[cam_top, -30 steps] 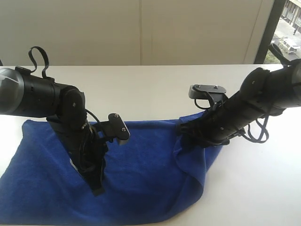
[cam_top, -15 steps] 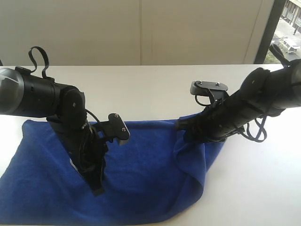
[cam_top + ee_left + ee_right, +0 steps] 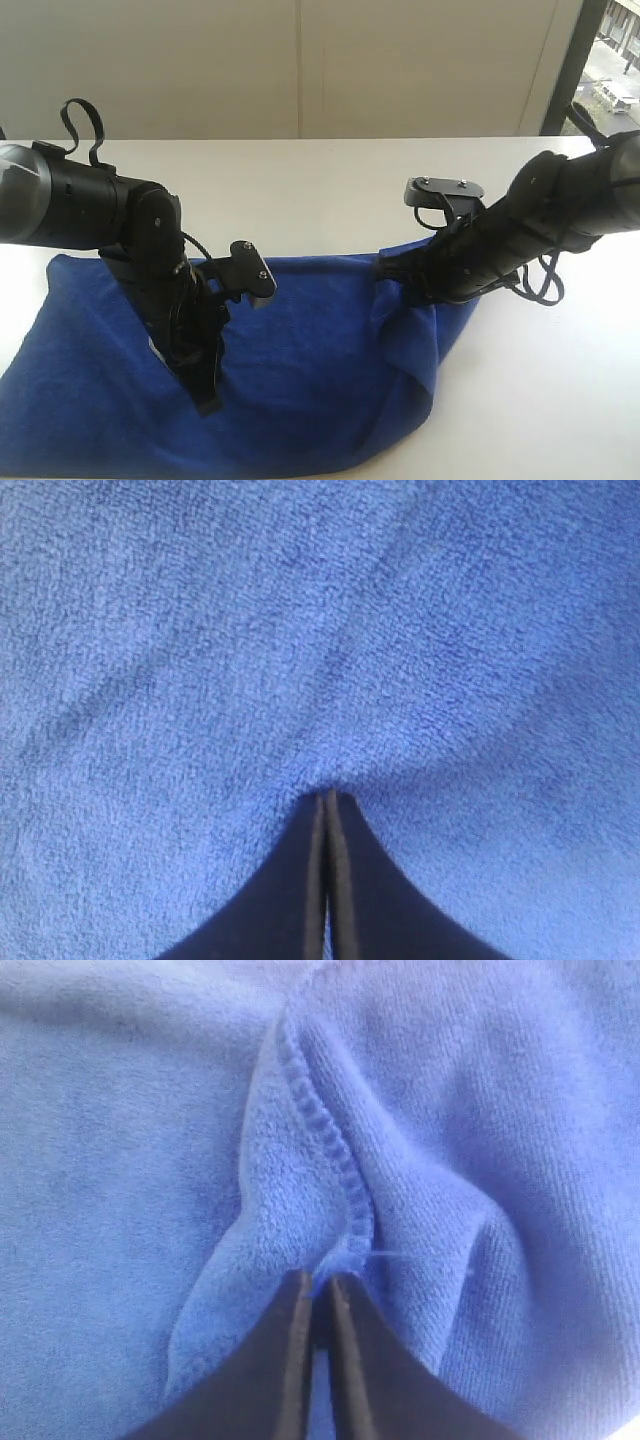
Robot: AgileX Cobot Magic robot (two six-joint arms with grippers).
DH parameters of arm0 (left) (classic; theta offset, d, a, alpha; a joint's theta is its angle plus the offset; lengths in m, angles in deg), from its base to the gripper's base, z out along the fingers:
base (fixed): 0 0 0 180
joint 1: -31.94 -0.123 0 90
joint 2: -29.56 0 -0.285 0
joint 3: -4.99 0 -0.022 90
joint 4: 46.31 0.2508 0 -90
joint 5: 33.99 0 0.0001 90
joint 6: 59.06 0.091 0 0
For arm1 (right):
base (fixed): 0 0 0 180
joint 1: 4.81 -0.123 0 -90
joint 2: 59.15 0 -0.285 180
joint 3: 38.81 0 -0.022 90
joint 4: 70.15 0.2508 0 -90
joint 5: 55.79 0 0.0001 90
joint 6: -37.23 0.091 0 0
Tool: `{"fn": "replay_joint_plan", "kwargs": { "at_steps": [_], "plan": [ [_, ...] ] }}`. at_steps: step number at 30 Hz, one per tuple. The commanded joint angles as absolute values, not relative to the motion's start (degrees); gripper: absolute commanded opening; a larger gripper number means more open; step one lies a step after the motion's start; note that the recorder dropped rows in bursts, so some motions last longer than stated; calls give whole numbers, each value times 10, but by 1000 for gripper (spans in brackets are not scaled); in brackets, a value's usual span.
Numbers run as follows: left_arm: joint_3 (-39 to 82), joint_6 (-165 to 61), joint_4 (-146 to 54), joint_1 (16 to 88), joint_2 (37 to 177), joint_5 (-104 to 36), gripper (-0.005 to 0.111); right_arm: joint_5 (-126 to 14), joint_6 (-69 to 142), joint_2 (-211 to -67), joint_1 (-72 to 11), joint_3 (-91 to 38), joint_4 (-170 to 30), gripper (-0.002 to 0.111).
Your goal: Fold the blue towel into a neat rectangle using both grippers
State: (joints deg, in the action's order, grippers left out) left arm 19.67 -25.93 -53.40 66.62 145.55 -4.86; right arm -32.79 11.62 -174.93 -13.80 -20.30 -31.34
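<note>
Daylight enters through the narrow window [image 3: 612, 70] beyond the far right of the deep royal-blue terry towel [image 3: 300, 390]. Behind the towel the white tabletop [image 3: 330, 190] is bright, almost washed out, with only faint, soft shadows along the towel's edges. The black arms [image 3: 150, 240] above the towel are underexposed and lose detail. The exterior view is slightly soft. In both wrist views the towel looks paler and its loops are crisp, while the left gripper [image 3: 327, 800] and right gripper [image 3: 318, 1280] are dark, blurred wedges against it.
</note>
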Motion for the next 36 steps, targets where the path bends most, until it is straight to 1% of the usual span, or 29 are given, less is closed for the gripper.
{"fn": "replay_joint_plan", "kwargs": {
  "at_steps": [1, 5, 9, 13, 17, 24, 29, 36],
  "plan": [
    [215, -259, -539, 669, 1501, -63, 0, -332, 117, -1729, -134, -198, -331, 3],
    [215, -259, -539, 669, 1501, -63, 0, -321, 129, -1709, -133, -198, -371, 2],
    [215, -259, -539, 669, 1501, -61, 0, -280, 199, -1679, -117, -198, -459, 0],
    [215, -259, -539, 669, 1501, -61, 0, -200, 326, -1638, -99, -184, -635, 0],
    [215, -259, -539, 669, 1501, -61, 0, -164, 438, -1583, -97, -141, -766, 0],
    [215, -259, -539, 669, 1501, -61, 0, -103, 541, -1512, -97, -58, -883, 0],
    [215, -259, -544, 669, 1500, -60, 0, -70, 636, -1508, -97, -17, -973, 0],
    [215, -259, -548, 669, 1500, -60, 0, -27, 663, -1508, -97, 7, -1004, 0]
  ]
}}
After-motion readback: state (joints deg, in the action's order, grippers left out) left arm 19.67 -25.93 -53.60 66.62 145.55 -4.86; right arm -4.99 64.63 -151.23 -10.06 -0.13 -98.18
